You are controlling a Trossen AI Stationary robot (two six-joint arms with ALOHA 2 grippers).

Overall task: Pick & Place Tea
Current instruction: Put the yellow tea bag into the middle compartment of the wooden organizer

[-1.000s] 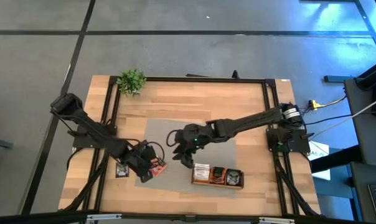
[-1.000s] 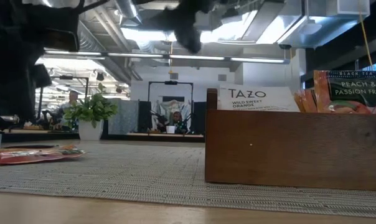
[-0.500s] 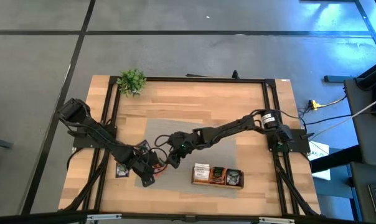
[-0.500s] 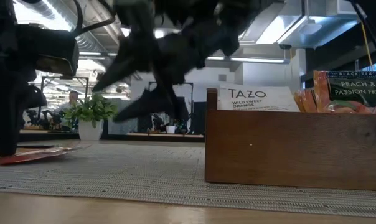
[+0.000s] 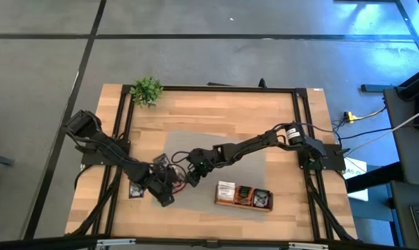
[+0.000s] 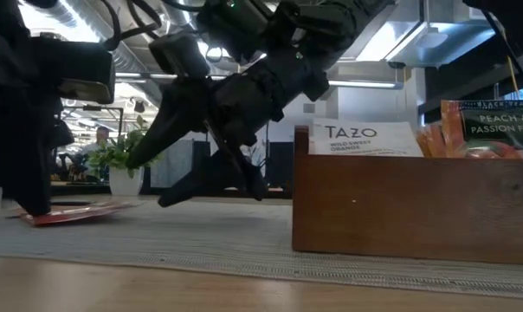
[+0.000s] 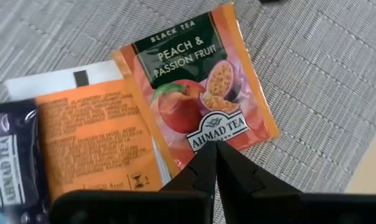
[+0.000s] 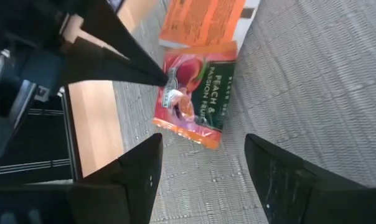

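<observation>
A peach-and-passion-fruit tea sachet (image 7: 200, 93) lies flat on the grey mat (image 5: 216, 149), overlapping an orange sachet (image 7: 88, 140) beside a dark purple one (image 7: 10, 162). My left gripper (image 7: 214, 155) is shut, its tips on the peach sachet. My right gripper (image 8: 203, 146) hovers open just right of the sachets (image 5: 176, 182), slanting down toward them, touching nothing. The wooden tray (image 5: 242, 196) with sachets standing in it sits at the mat's near edge. My left gripper presses its shut fingertips (image 7: 206, 163) down on the peach sachet's printed face at the logo (image 7: 216, 134), near one short edge. The fingers come from above, slanting down from the table's left. The sachet lies flat on the mat and partly on the orange sachet.
A small potted plant (image 5: 146, 90) stands at the table's far left corner. One dark sachet (image 5: 134, 191) lies on bare wood left of the mat. In the low view the tray (image 6: 400, 208) holds a white TAZO sachet (image 6: 361, 139) and orange ones (image 6: 500, 126).
My right gripper has swung from near the tray toward the table's left and come down low over the mat, ending close beside the left gripper and the sachets. The left gripper has come down onto the peach sachet.
</observation>
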